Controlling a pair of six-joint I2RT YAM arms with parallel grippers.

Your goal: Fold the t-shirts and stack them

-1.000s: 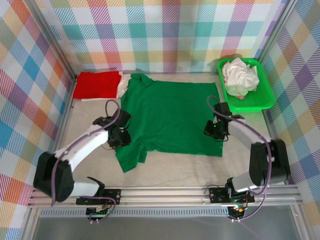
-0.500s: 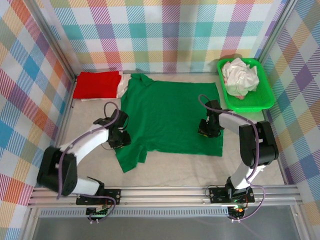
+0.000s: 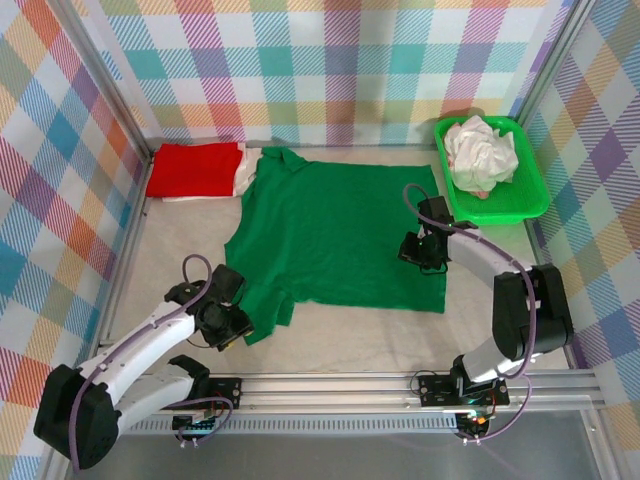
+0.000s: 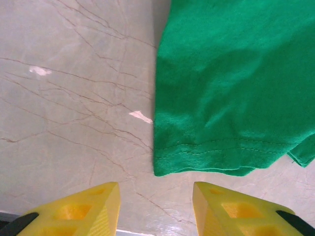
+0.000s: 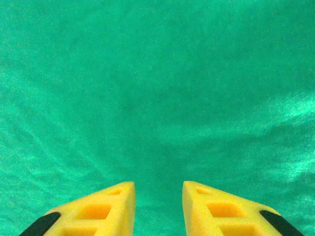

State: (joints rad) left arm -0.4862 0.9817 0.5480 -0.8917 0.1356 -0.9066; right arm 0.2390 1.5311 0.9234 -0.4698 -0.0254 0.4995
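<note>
A dark green t-shirt [image 3: 335, 230] lies spread flat in the middle of the table, collar at the far left. Its near-left sleeve [image 4: 231, 93] ends just ahead of my left gripper [image 4: 155, 206], which hovers open over bare table at the near left [image 3: 230, 327] with nothing between its yellow fingers [image 4: 98, 206]. My right gripper [image 5: 158, 206] is open just above the green cloth near the shirt's right edge [image 3: 416, 252], gripping nothing. A folded red t-shirt [image 3: 195, 168] rests at the far left on a white one [image 3: 243, 180]. Crumpled white t-shirts [image 3: 480, 150] sit at the far right.
The bright green plastic tray [image 3: 497, 212] holding the crumpled white shirts stands at the far right corner. Checkered walls close in the left, back and right. A metal rail [image 3: 330, 385] runs along the near edge, with bare marbled tabletop [image 3: 350, 335] before it.
My left arm has pulled back toward the near edge, off the shirt's left side, and its jaws have opened. The right gripper shifted slightly away over the cloth and opened a little.
</note>
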